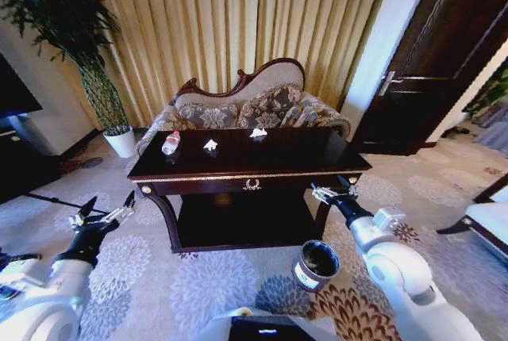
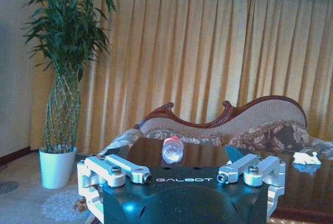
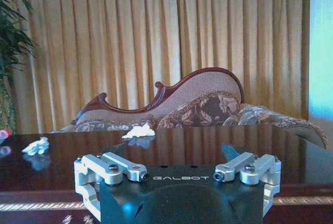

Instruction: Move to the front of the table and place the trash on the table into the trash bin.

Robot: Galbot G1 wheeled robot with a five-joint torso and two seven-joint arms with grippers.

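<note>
Facing the table (image 1: 238, 168), the robot is idling both wide-spread claws, left claw (image 1: 105, 212) and right claw (image 1: 333, 188), seemingly poised for reaching a paper scrap first.

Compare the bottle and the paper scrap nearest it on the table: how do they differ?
The bottle is clear plastic with a red cap; the paper scrap is white and crumpled. The bottle is the larger and lies near the table's left end; the scrap sits closer to the middle. Both rest toward the far edge, apart from each other, untouched by either gripper.
</note>
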